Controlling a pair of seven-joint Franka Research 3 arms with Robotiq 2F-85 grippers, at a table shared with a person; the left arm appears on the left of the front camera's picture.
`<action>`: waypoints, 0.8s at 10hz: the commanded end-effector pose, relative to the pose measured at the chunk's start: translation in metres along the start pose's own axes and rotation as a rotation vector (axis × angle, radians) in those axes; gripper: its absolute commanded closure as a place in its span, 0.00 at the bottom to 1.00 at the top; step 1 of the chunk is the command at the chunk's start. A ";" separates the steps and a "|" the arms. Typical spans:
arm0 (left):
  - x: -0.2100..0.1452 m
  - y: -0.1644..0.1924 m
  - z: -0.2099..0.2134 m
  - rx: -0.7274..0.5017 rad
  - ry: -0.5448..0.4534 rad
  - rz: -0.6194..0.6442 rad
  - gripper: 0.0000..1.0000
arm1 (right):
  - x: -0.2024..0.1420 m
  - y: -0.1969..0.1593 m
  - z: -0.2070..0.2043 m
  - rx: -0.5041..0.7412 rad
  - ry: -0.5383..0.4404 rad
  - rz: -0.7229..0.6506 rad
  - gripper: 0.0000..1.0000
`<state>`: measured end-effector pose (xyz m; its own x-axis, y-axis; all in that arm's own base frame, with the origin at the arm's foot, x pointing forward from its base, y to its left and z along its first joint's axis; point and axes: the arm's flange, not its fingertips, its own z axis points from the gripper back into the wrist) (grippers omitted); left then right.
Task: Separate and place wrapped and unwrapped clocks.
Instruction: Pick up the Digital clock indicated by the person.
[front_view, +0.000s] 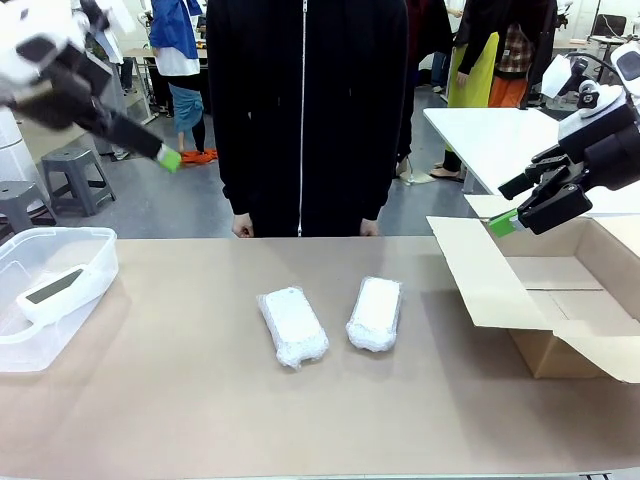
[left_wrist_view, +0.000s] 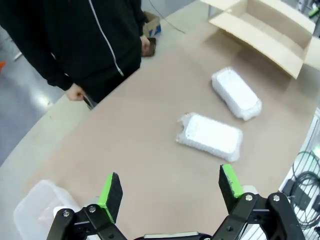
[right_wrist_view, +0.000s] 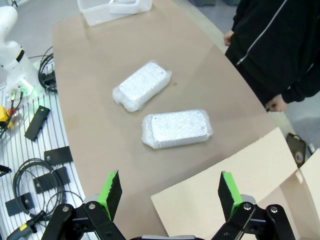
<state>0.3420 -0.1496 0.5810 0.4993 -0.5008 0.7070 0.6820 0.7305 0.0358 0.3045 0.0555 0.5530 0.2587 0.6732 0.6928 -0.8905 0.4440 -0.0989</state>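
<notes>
Two wrapped clocks, white oblong bundles in crinkly clear film, lie side by side mid-table: the left one (front_view: 293, 326) (left_wrist_view: 210, 136) (right_wrist_view: 142, 86) and the right one (front_view: 375, 313) (left_wrist_view: 236, 93) (right_wrist_view: 177, 128). The unwrapped clock (front_view: 52, 288) (right_wrist_view: 123, 6), white with a dark grey screen, rests inside a clear plastic bin (front_view: 100, 240) (right_wrist_view: 90, 15) at the table's left. My left gripper (front_view: 165, 155) (left_wrist_view: 170, 187) hangs open high above the left end. Raised over the box at the right, my right gripper (front_view: 510, 205) (right_wrist_view: 170, 187) is open too. Neither holds anything.
An open cardboard box (front_view: 560, 300) (left_wrist_view: 265, 25) (right_wrist_view: 235, 185) stands at the table's right end, flaps spread. A person in a black zip jacket (front_view: 300, 110) stands at the far edge, hands (front_view: 243, 228) beside the tabletop. Cables and tools (right_wrist_view: 30, 170) lie off the near edge.
</notes>
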 end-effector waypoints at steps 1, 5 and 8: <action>-0.022 0.008 -0.009 -0.083 0.056 -0.033 0.00 | -0.001 -0.001 -0.002 0.022 -0.019 0.002 0.00; -0.022 0.018 0.001 -0.181 0.183 -0.098 0.00 | -0.001 -0.001 -0.002 0.022 -0.019 0.002 0.00; -0.018 0.019 -0.006 -0.162 0.158 -0.083 0.00 | -0.001 -0.001 -0.002 0.022 -0.019 0.002 0.00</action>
<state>0.3423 -0.1279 0.5688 0.5175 -0.6324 0.5764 0.7931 0.6074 -0.0457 0.3045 0.0555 0.5530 0.2587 0.6732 0.6928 -0.8905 0.4440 -0.0989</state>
